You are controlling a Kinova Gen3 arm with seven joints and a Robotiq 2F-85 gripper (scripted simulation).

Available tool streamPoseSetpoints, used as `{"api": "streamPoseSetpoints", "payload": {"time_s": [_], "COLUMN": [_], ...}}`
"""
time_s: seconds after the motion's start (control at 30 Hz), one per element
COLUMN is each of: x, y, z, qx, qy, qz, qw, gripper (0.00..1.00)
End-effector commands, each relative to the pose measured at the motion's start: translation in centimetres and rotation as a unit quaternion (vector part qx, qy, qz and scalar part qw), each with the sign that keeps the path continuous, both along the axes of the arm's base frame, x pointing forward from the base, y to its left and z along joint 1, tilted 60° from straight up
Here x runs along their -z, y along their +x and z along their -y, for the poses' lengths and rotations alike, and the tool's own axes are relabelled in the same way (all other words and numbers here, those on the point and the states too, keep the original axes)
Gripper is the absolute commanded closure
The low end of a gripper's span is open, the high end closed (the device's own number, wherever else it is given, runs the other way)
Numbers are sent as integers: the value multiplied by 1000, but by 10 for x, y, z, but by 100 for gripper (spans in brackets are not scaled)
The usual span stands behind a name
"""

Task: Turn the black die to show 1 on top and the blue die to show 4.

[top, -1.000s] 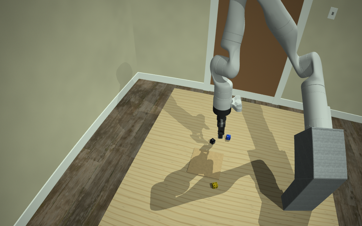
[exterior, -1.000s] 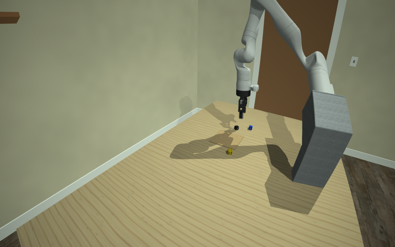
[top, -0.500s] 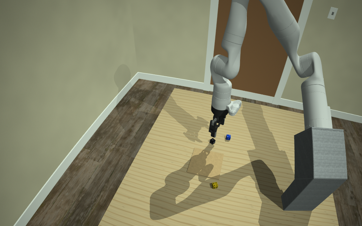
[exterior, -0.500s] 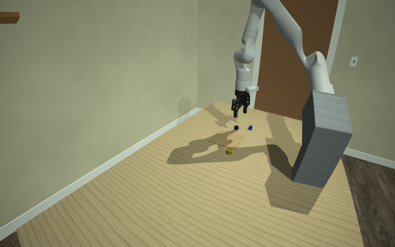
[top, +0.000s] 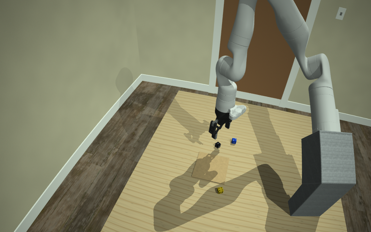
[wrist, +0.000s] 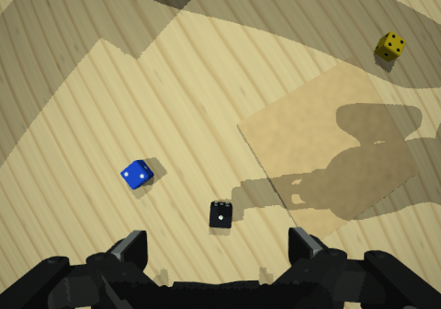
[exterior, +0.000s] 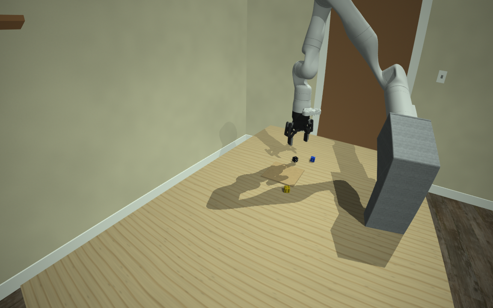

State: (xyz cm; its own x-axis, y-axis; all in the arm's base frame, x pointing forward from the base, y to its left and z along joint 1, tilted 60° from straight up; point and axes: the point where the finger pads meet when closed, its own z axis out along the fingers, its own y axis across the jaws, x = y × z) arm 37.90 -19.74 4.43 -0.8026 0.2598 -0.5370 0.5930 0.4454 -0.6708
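My gripper [top: 221,132] [exterior: 298,141] [wrist: 218,245] is open and empty, above the table near the black die. The black die [top: 217,144] [exterior: 295,159] [wrist: 220,216] lies on the table just off the mat, with 1 on top. The blue die [top: 233,140] [exterior: 312,159] [wrist: 135,175] lies on the table beside it, farther from the mat, with 2 on top. The tan square mat [top: 222,162] [exterior: 297,174] [wrist: 285,130] lies flat, with no die on it. The yellow die [top: 220,190] [exterior: 286,189] [wrist: 390,46] lies off the mat's opposite side, with the 4 face on top.
The wooden table [top: 163,149] [exterior: 156,237] [wrist: 184,93] carries the dice and mat. The grey pedestal [top: 336,158] [exterior: 413,183] of the arm stands to the right of the dice in the top and exterior views. Arm shadows cross the mat and table. Walls stand behind and to the left.
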Motion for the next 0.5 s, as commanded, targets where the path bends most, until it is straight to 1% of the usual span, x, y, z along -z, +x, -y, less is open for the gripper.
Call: {"api": "streamPoseSetpoints", "payload": {"time_s": [0.0,0.2,0.47], "x": [0,-1,-2], "y": [2,4,4], "z": [-1,-1,-1], "qx": [2,11,15], "qy": [-1,0,0], "qz": [10,31,40], "qw": [1000,999,999], "gripper": [0,0,0]}}
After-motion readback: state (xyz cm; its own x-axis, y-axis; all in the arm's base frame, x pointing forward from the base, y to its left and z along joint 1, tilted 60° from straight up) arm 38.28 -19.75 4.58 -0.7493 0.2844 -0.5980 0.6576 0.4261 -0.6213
